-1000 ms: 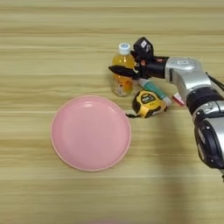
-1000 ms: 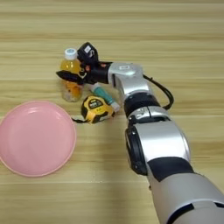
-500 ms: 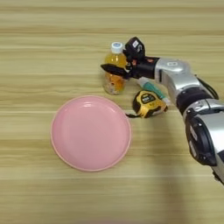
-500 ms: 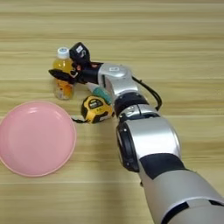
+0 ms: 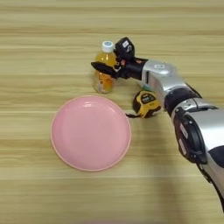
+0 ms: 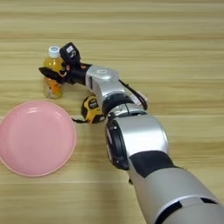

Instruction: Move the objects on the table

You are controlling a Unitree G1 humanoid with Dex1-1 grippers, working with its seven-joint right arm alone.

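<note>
A small orange-juice bottle (image 5: 105, 74) with a white cap stands upright just beyond the pink plate's far rim. My right gripper (image 5: 108, 61) is shut on it: one black finger crosses the bottle's front, the other sits behind it near the cap. The silver forearm (image 6: 103, 81) reaches in from the right. A yellow-black tape measure (image 5: 146, 104) with its black strap lies on the wood-grain table (image 5: 43, 35), right of the plate and below the forearm. I cannot tell whether the bottle's base touches the table.
A large pink round plate (image 5: 90, 132) lies left of centre, its far rim close to the bottle (image 6: 53, 74). The tape measure (image 6: 92, 109) sits near the plate's right rim. My arm covers the table at the lower right.
My gripper has moved the bottle leftwards, from near the tape measure to just beyond the plate's far rim. The tape measure and plate have not moved.
</note>
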